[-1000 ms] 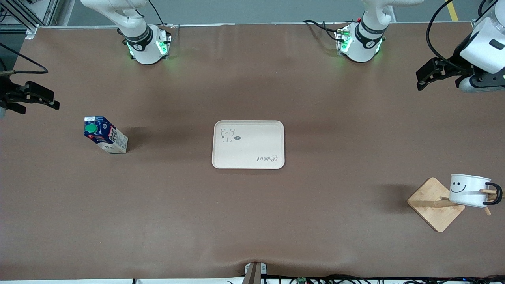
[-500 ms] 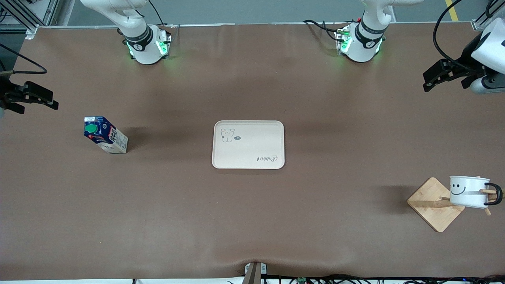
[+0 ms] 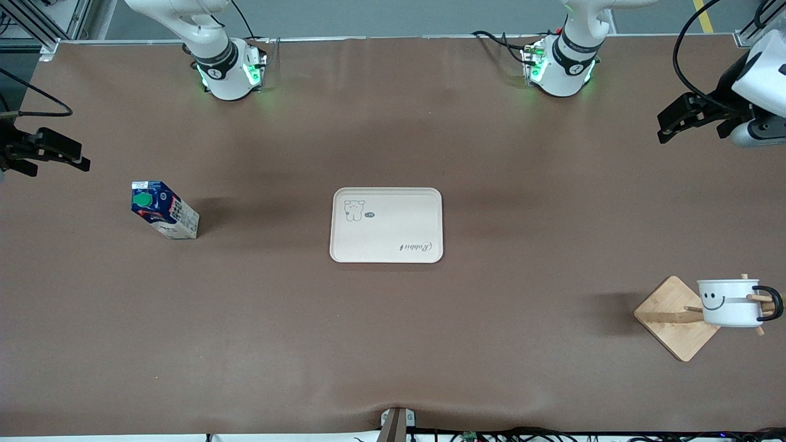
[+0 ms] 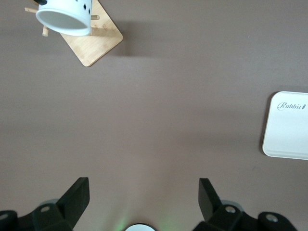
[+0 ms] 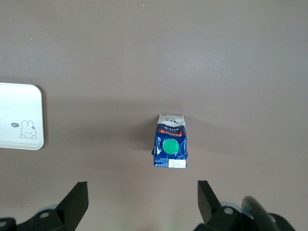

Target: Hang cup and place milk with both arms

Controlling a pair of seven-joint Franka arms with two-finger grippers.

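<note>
The white cup [image 3: 728,302] with a smiley face hangs by its black handle on a peg of the wooden rack [image 3: 670,319], at the left arm's end of the table. It also shows in the left wrist view as the cup [image 4: 64,17] over the rack [image 4: 95,41]. The blue milk [image 3: 164,209] carton with a green cap stands upright on the table toward the right arm's end. My left gripper [image 3: 664,127] hovers open and empty over bare table. My right gripper [image 3: 83,157] hangs open and empty over the table edge, with the milk [image 5: 170,142] ahead of its jaws.
A cream tray [image 3: 387,225] with a rabbit print lies at the table's middle, between milk and rack. The tray [image 4: 288,126] edge shows in the left wrist view, and the tray [image 5: 19,116] in the right wrist view. Brown mat covers the table.
My left gripper has barely moved. The cup has swung slightly on its peg. The right gripper has barely moved.
</note>
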